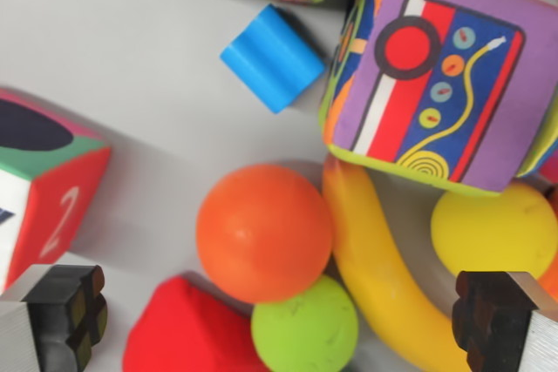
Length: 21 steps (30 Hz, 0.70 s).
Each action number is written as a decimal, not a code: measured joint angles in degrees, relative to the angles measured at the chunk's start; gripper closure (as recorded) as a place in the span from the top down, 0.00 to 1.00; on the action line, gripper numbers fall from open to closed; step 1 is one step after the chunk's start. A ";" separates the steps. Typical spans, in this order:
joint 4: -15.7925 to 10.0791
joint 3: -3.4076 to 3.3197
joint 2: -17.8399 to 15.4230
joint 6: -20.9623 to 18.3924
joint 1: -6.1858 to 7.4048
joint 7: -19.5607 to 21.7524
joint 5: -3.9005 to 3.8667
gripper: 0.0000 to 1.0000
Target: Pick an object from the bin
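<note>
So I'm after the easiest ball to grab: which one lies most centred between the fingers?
The large orange ball; the small green ball sits lower, the yellow ball far right.

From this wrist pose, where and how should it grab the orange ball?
Grip the orange ball across its widest middle, coming straight down from above. It is round, so any axis fits, but the banana touches it on the wrist view's right and the green ball sits below. The open gripper probably needs to move up the view, with one finger on the ball's clear left side.

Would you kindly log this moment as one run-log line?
phase: hovering above bin | gripper: open, empty | between fingers: orange ball, green ball | grasp: not yet
</note>
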 joint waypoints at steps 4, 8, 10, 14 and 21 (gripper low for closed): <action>-1.77 -0.02 0.93 2.61 -0.23 -2.67 -0.07 1.00; -3.29 -0.03 1.84 5.02 -0.44 -5.08 -0.14 1.00; -4.13 -0.03 2.50 6.48 -0.60 -6.45 -0.19 1.00; -5.47 -0.03 3.66 8.96 -0.89 -8.82 -0.31 1.00; -6.00 -0.03 7.23 13.06 -1.06 -10.25 -0.34 1.00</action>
